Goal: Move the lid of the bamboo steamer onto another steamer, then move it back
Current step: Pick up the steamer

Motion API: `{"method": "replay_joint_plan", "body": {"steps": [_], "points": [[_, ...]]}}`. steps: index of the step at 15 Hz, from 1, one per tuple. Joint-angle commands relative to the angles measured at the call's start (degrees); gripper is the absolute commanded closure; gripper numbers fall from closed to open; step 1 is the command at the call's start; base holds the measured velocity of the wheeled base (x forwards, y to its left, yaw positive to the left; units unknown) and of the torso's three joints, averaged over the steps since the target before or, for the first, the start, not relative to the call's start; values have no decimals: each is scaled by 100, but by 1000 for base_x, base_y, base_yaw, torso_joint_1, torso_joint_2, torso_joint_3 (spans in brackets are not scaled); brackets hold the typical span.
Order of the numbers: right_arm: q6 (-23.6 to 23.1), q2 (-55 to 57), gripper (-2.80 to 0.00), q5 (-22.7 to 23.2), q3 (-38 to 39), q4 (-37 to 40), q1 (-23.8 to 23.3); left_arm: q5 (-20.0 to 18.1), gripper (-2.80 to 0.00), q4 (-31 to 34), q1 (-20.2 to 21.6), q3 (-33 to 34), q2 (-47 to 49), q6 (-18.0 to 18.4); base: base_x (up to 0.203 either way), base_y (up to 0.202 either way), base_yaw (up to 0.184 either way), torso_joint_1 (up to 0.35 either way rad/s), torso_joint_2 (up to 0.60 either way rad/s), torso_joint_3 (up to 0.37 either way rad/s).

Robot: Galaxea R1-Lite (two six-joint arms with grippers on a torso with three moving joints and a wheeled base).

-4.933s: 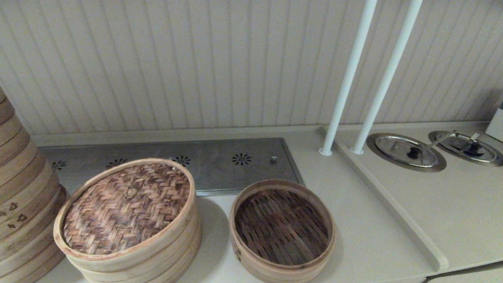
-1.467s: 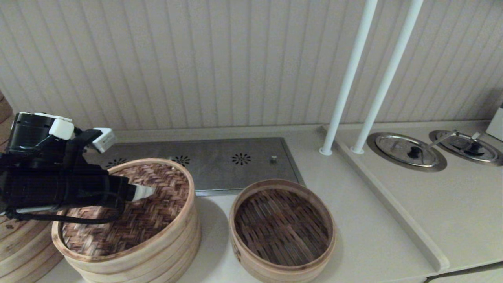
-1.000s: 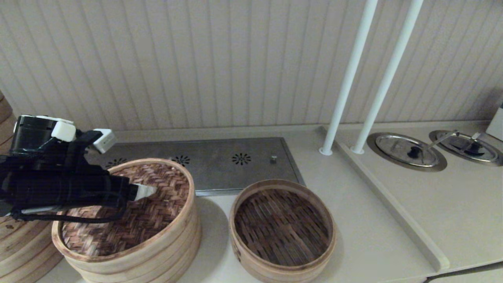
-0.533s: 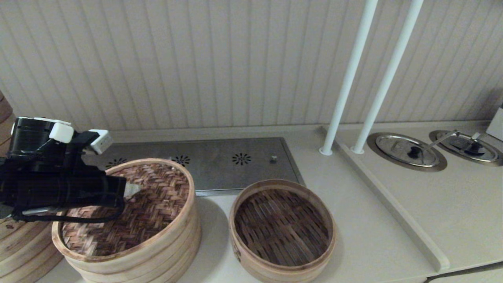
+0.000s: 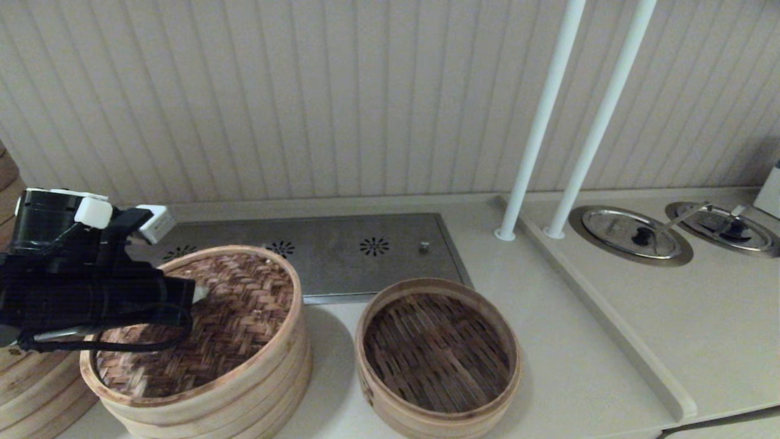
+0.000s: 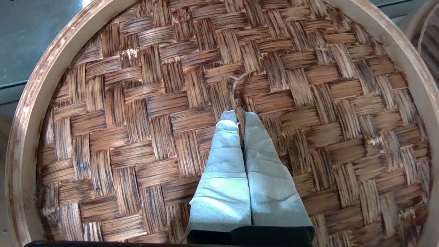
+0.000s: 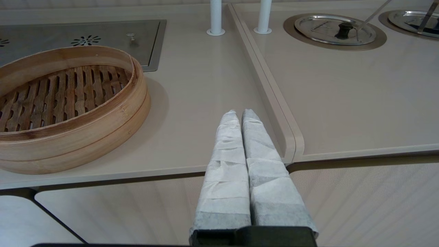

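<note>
The left gripper (image 6: 240, 116) pinches the centre loop of the lid (image 5: 244, 305), seated on the tall steamer (image 5: 244, 384). At 3 o'clock, just apart, the low basket (image 5: 437, 421) sits on open bench (image 5: 548, 341). The right gripper (image 7: 240, 115), fingers pressed together, hangs off the bench's front edge.

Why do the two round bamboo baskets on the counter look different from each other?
The tall steamer on the left is built from several stacked rings; the low steamer beside it has just one. The tall one wears a woven reddish-brown lid; the low one is open, showing its dark slatted floor. The left gripper has its fingers pinched on the lid's little centre loop; nothing touches the low one. Both are round, pale-walled bamboo.
</note>
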Motion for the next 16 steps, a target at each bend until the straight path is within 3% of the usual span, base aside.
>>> {"method": "replay_joint_plan", "body": {"steps": [1,12,16], "points": [[-2,4,0,-1,18,0,0,-5,0,-2,-6,-96,-95,-2,0,0,0,0,0,0],[1,4,0,-1,18,0,0,-60,0,402,-49,-602,-455,-7,0,0,0,0,0,0],[-6,4,0,-1,18,0,0,-82,0,975,-415,-1208,-549,-23,0,0,0,0,0,0]]}}
